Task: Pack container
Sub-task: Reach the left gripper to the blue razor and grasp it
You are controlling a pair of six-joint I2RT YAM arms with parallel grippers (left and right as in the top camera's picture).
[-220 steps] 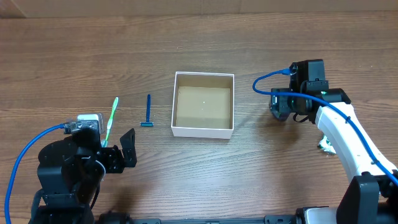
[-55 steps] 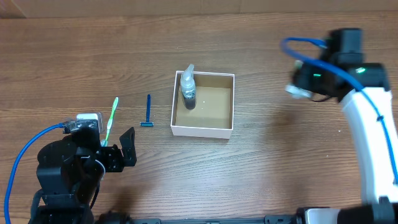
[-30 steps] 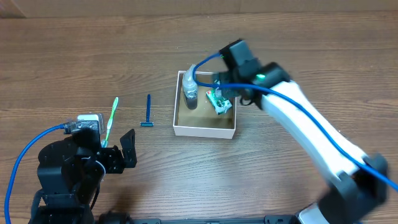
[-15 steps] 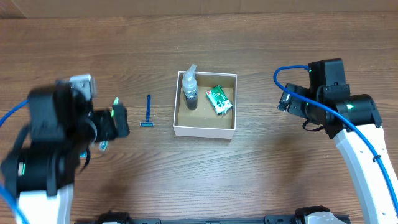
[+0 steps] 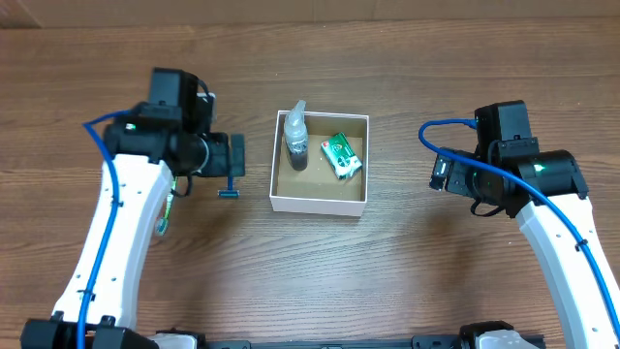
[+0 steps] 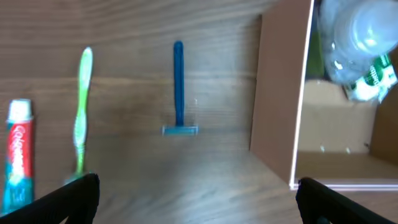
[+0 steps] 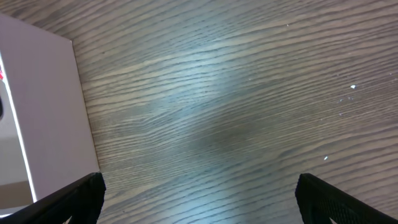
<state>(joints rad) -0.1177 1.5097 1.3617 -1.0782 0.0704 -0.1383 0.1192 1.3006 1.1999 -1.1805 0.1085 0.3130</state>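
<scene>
The container, a white box with a brown inside, stands mid-table. In it are a clear bottle and a green packet. My left gripper is open and empty, held above a blue razor that lies left of the box. In the left wrist view the razor lies ahead between my open fingers, with the container wall to the right. My right gripper is open and empty, right of the box. In the right wrist view the container wall is at the left.
A green toothbrush and a red-and-white toothpaste tube lie on the wood left of the razor. The toothbrush's end shows under my left arm in the overhead view. Blue cables loop off both wrists.
The right arm put the bottle and then the green packet into the container and drew back to the right. The left arm came down from the front left to above the razor.
</scene>
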